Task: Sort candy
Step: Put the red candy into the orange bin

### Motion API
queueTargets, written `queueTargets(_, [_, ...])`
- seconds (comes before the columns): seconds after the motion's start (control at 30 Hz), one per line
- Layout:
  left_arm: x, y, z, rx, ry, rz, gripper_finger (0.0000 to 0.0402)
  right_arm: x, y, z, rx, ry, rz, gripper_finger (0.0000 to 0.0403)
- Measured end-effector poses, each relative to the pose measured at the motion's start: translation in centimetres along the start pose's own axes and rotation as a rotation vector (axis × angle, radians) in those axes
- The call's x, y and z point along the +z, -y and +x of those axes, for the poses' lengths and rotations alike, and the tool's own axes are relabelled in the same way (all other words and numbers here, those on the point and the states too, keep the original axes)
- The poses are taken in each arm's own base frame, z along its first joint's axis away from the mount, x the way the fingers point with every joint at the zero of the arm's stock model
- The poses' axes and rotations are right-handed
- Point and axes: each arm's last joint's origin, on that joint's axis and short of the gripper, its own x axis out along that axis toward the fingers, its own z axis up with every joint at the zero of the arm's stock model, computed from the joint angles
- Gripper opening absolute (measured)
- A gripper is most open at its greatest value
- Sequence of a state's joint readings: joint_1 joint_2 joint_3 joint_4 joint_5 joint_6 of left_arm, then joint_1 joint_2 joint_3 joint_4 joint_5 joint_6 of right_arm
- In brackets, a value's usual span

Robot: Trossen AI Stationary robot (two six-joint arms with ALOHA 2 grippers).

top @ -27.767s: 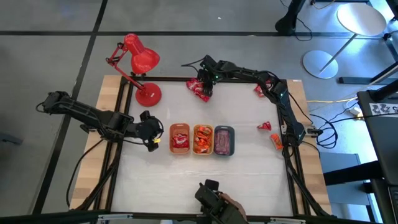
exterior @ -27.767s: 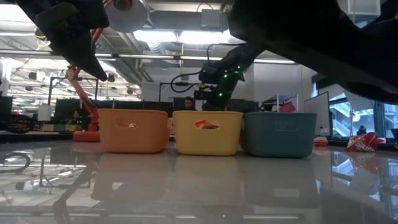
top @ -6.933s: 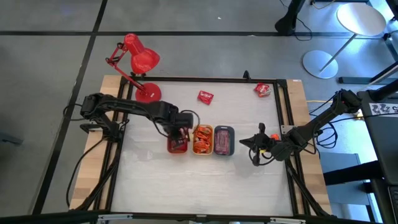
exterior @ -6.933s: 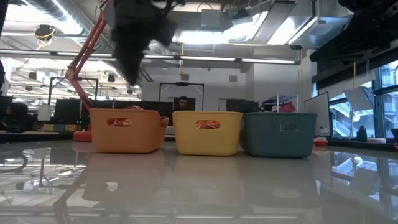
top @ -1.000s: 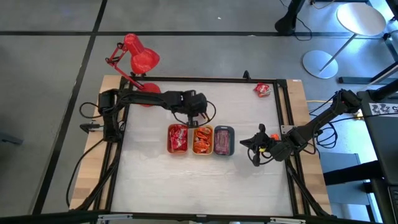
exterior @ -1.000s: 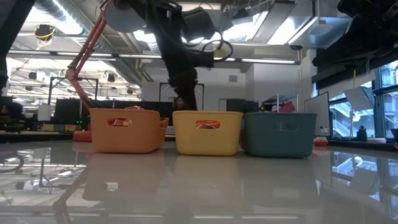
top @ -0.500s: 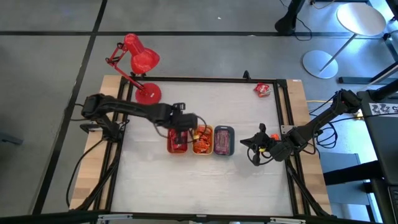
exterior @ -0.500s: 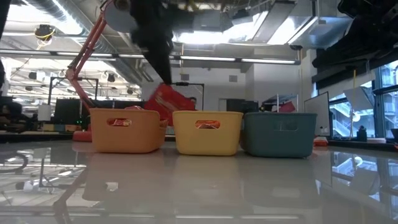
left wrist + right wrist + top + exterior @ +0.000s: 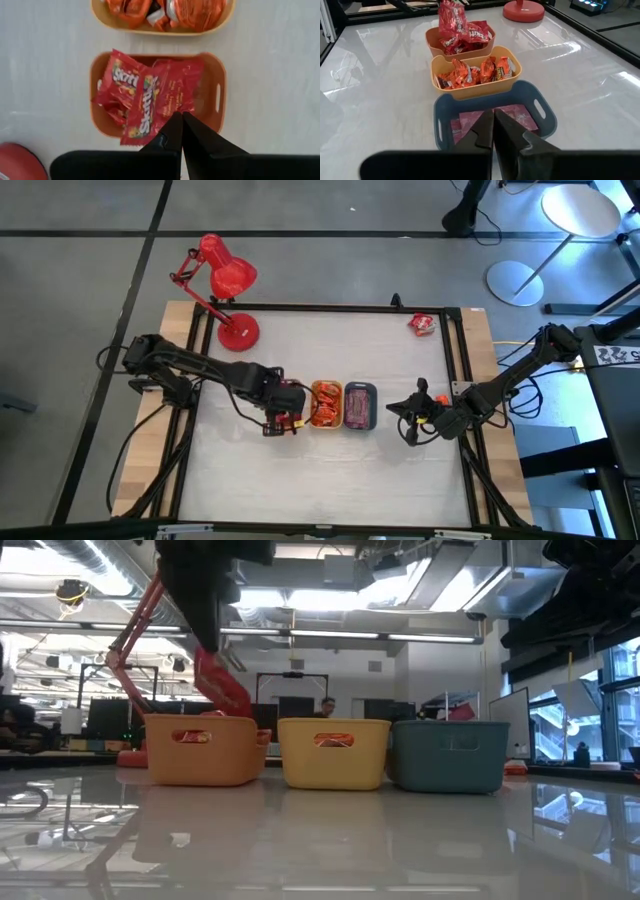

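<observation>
My left gripper [image 9: 287, 418] is above the orange tray [image 9: 205, 750], shut on a red candy pack [image 9: 150, 105]. That tray holds more red packs [image 9: 470, 35]. The yellow tray [image 9: 326, 404] holds orange-wrapped candy, and the grey-blue tray [image 9: 360, 406] holds pink ones. All three stand in a row at mid-table. One red candy [image 9: 422, 325] lies at the far right corner. My right gripper [image 9: 405, 416] hangs shut and empty just right of the grey-blue tray [image 9: 492, 112]. My left gripper pinches the red pack by one edge [image 9: 164, 119] between its two fingers, which come from above and point steeply down. The pack [image 9: 222, 680] hangs slanting below the fingers [image 9: 205, 635], clear of the orange tray's rim.
A red desk lamp [image 9: 225, 280] stands at the table's far left corner. A small orange-red piece [image 9: 437, 400] shows beside my right arm's wrist. Black frame rails run along the table's edges. Bare white tabletop lies near the front edge.
My left gripper has gone from behind the trays toward the table's near edge and a little left, rising, and now hangs over the orange tray. The red pack has come with it, lifted clear from behind the trays. My right arm has kept still.
</observation>
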State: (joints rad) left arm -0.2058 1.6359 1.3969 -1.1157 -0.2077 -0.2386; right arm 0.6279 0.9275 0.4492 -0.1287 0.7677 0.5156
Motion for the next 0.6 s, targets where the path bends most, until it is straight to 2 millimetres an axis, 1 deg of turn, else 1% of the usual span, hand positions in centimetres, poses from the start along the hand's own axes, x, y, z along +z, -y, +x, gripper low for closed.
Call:
queueTargets(0.1, [-0.3, 0.0, 0.7, -0.014, -0.023, -0.015, 0.0, 0.0, 0.0, 0.0, 0.0, 0.001, 0.001, 0.0012])
queueTargets(0.3, [-1.3, 0.1, 3.1, -0.136, -0.09, -0.035, 0.0, 0.0, 0.0, 0.0, 0.008, -0.005, 0.001, 0.0012])
queueTargets(0.4, [-1.6, 0.1, 3.8, -0.144, -0.094, -0.069, 0.0002, 0.0, 0.0, 0.0, 0.011, -0.006, 0.001, 0.0012])
queueTargets(0.5, [-1.7, 0.0, 4.1, -0.142, -0.095, -0.087, 0.0016, 0.0, -0.1, 0.0, 0.017, -0.009, 0.002, 0.0012])
queueTargets(0.6, [-1.7, -0.3, 4.2, -0.138, -0.106, -0.124, 0.0047, 0.0, -0.1, 0.0, 0.017, -0.01, 0.003, 0.0012])
